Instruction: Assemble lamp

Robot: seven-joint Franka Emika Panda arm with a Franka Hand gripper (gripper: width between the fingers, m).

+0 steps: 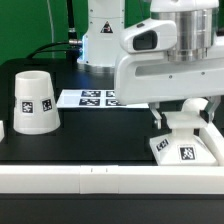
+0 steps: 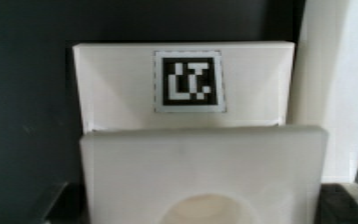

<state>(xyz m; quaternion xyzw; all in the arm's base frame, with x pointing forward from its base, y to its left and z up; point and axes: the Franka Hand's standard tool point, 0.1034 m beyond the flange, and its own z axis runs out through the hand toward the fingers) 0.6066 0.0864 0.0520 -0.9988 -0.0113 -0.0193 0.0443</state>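
The low square lamp base (image 1: pixel 186 150), with tags on its sides, sits at the exterior view's right, close to the front rail. My gripper (image 1: pixel 182 120) reaches down over it, one finger on each side of the base's raised middle block. In the wrist view the base (image 2: pixel 188 110) fills the picture, with one tag on it. The dark fingertips (image 2: pixel 57 207) press against the sides of its nearer block. The tapered shade (image 1: pixel 35 101) stands upright at the left, apart from the gripper. A small white piece (image 1: pixel 3 128) at the left edge may be the bulb; I cannot tell.
The marker board (image 1: pixel 92 97) lies flat at the back middle. A long white rail (image 1: pixel 100 180) runs along the front edge and also shows beside the base in the wrist view (image 2: pixel 329 70). The robot's pedestal (image 1: pixel 100 35) stands behind.
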